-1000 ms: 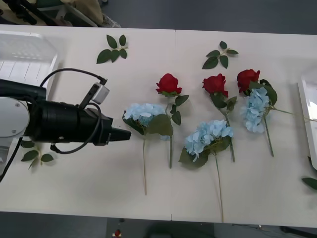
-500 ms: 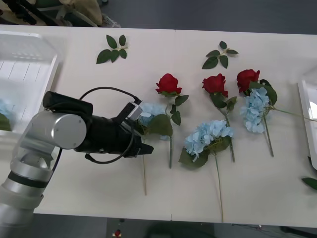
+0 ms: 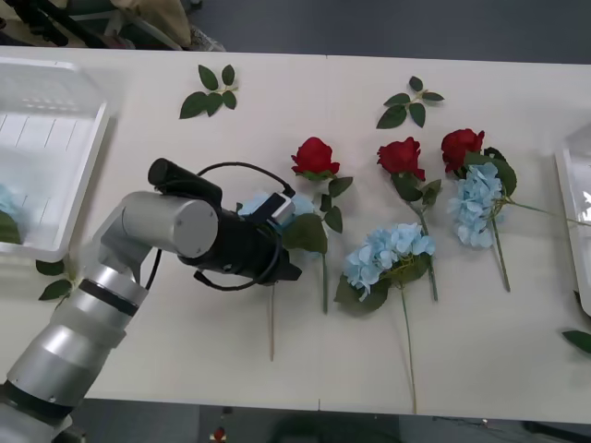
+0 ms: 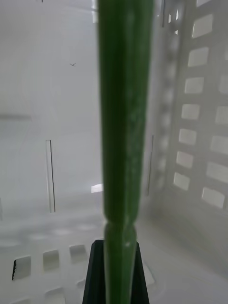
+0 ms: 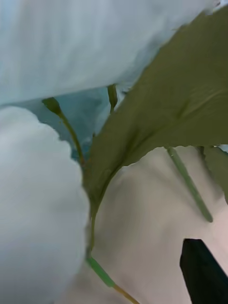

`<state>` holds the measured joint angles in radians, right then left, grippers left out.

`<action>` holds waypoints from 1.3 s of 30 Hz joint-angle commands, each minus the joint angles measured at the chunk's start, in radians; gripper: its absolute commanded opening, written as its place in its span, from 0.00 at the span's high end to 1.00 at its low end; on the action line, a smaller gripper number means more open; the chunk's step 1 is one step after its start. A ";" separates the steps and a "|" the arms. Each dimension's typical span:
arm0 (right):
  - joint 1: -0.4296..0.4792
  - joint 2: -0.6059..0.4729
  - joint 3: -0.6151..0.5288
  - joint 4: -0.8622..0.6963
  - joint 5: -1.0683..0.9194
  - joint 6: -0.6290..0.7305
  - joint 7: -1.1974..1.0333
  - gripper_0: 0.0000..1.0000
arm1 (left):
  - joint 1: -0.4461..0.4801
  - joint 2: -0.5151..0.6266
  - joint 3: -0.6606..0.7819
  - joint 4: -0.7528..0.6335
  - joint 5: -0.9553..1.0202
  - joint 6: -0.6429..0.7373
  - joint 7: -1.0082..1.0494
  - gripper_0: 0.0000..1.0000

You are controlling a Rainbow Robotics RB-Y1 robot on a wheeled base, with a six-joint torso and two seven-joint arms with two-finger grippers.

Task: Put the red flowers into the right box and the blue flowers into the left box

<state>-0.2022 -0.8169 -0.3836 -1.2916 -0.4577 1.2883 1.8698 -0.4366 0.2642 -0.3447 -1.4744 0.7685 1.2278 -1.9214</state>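
Observation:
My left gripper (image 3: 288,269) hangs over the leftmost of the blue flowers (image 3: 301,204), low at the leaf and stem just under its head. In the left wrist view pale petals (image 5: 42,228) and a leaf (image 5: 161,114) are very close, with one black finger (image 5: 203,270) at the corner, so it is open. Two more blue flowers (image 3: 388,251) (image 3: 476,203) and three red flowers (image 3: 315,155) (image 3: 401,157) (image 3: 461,146) lie on the table. Another blue head (image 3: 6,210) lies in the left box (image 3: 85,175). My right gripper (image 4: 116,273) is shut on a green stem (image 4: 122,142) inside a slotted white box. The right box (image 3: 574,212) shows as an edge.
Loose leaf sprigs lie at the back (image 3: 208,90) (image 3: 409,103), beside the left box (image 3: 57,284) and at the far right (image 3: 580,340). A thin stem (image 3: 545,213) runs from the right-hand flowers toward the right box. The table's front edge (image 3: 323,403) is near.
My left arm has swung from beside the left box rightward across the table, down onto the leftmost blue flower, covering most of its head. That flower has shifted slightly right.

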 commanded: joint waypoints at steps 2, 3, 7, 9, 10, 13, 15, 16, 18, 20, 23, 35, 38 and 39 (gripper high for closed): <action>-0.020 -0.033 -0.017 -0.008 -0.007 -0.023 -0.035 0.81 | -0.050 0.004 -0.019 0.031 -0.011 -0.017 0.070 0.55; -0.020 -0.034 -0.017 -0.008 -0.007 -0.026 -0.035 0.61 | -0.053 0.006 -0.017 0.036 -0.012 -0.016 0.070 0.72; -0.019 -0.033 -0.017 -0.006 -0.010 -0.046 -0.031 0.18 | -0.053 0.007 -0.017 0.046 -0.015 -0.016 0.070 0.99; -0.022 -0.033 -0.017 0.003 -0.016 -0.052 -0.027 0.14 | -0.053 0.012 -0.019 0.046 -0.017 -0.016 0.070 1.00; -0.025 -0.033 -0.017 0.009 -0.019 -0.052 -0.024 0.13 | -0.054 0.013 -0.017 0.046 -0.017 -0.016 0.070 1.00; -0.029 -0.033 -0.017 0.015 -0.027 -0.057 -0.006 0.11 | -0.053 0.020 -0.017 0.046 -0.017 -0.016 0.070 1.00; -0.036 -0.033 -0.015 0.015 -0.038 -0.058 0.035 0.11 | -0.053 0.024 -0.017 0.046 -0.017 -0.016 0.070 1.00; -0.039 -0.033 -0.015 0.015 -0.041 -0.057 0.061 0.11 | -0.053 0.027 -0.017 0.046 -0.017 -0.016 0.070 1.00; -0.046 -0.033 -0.015 0.015 -0.055 -0.057 0.124 0.10 | -0.053 0.038 -0.017 0.045 -0.015 -0.016 0.068 1.00; -0.051 -0.033 -0.014 0.014 -0.081 -0.057 0.167 0.11 | -0.053 0.046 -0.008 0.045 -0.008 -0.016 0.068 1.00; -0.057 -0.034 -0.004 -0.005 -0.119 -0.057 0.273 0.11 | -0.053 0.070 0.023 0.028 0.015 -0.014 0.068 1.00; -0.057 -0.033 0.140 -0.259 -0.111 0.020 0.589 0.11 | -0.169 0.311 0.239 -0.303 0.092 0.349 0.180 1.00; -0.057 -0.033 0.150 -0.301 -0.118 0.040 0.637 0.11 | -0.206 0.415 0.283 -0.362 0.094 0.458 0.229 1.00; -0.057 -0.033 0.154 -0.319 -0.136 0.049 0.660 0.11 | -0.225 0.474 0.305 -0.374 0.097 0.516 0.237 1.00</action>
<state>-0.2520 -0.8171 -0.2130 -1.5583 -0.5794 1.3269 2.4756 -0.6007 0.6252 -0.0860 -1.7929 0.8552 1.6691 -1.6982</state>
